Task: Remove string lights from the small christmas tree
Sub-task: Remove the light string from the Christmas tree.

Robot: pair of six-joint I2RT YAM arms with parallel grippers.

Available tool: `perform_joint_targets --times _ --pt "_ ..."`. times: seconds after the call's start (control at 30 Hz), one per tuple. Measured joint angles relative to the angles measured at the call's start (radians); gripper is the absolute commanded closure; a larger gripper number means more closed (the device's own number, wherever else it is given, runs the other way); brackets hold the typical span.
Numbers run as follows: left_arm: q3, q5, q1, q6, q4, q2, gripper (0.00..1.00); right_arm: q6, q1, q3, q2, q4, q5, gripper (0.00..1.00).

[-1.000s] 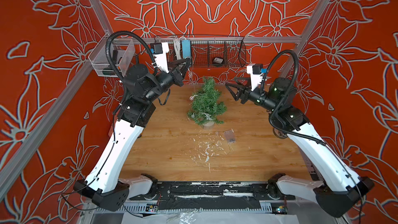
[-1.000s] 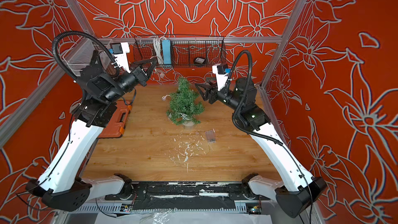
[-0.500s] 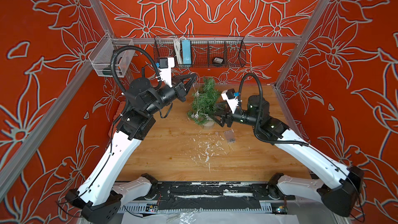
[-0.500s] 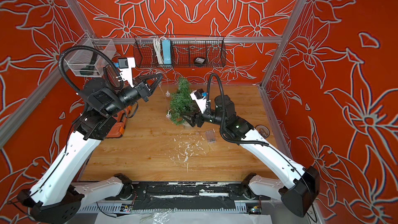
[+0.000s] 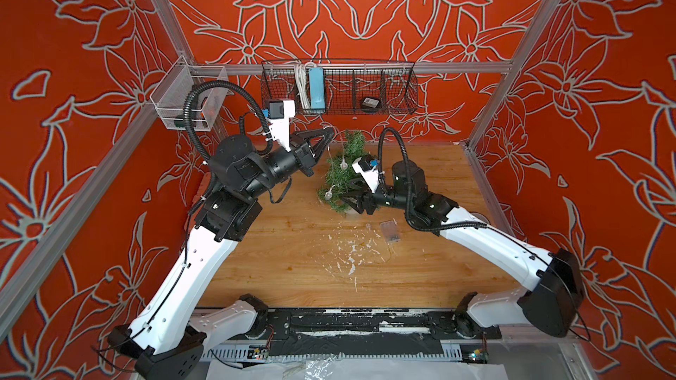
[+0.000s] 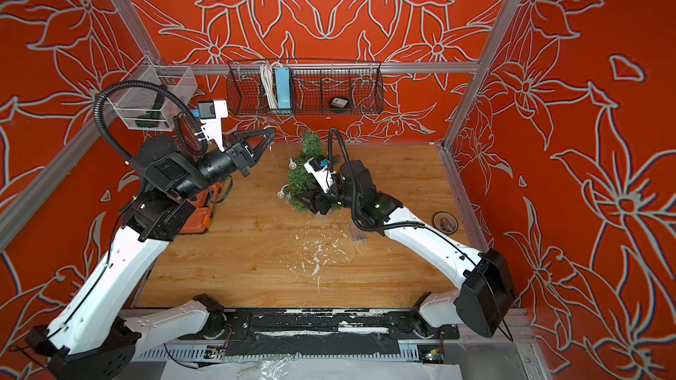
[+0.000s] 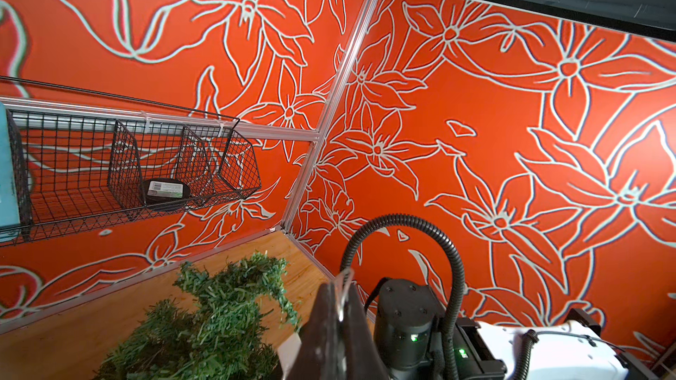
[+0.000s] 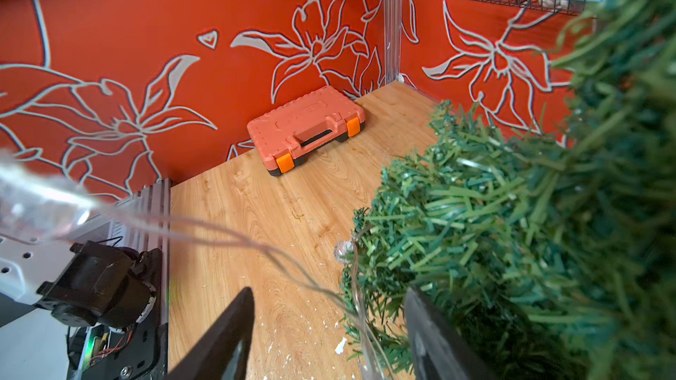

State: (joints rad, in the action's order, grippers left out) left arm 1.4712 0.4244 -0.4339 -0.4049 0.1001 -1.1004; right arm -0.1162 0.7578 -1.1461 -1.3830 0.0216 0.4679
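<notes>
Our left claw (image 5: 328,134), clenched on the string lights (image 5: 343,164), holds the strand high beside the tip of the small christmas tree (image 5: 354,139), while our released right claw (image 8: 329,292) sits nearer, at its middle.

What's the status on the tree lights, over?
Left gripper shut on string lights, up beside the treetop. Right gripper open, at mid-height against the small christmas tree, wire between its jaws. Lights threaded through branches; battery box on table.

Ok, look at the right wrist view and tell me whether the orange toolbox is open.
No, the orange toolbox lies with its lid down and both orange latches fastened.
</notes>
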Motion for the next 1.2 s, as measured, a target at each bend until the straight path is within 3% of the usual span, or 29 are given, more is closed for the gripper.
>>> perform_joint_targets --times 0.4,1.2 --pt "0.0 0.009 0.0 0.0 0.0 0.007 1.0 -0.015 0.003 -0.025 -0.024 0.038 0.019 0.99" --pt "-0.061 0.023 0.0 0.001 0.001 0.032 1.0 -0.116 0.027 0.178 0.274 -0.048 -0.033 1.0"
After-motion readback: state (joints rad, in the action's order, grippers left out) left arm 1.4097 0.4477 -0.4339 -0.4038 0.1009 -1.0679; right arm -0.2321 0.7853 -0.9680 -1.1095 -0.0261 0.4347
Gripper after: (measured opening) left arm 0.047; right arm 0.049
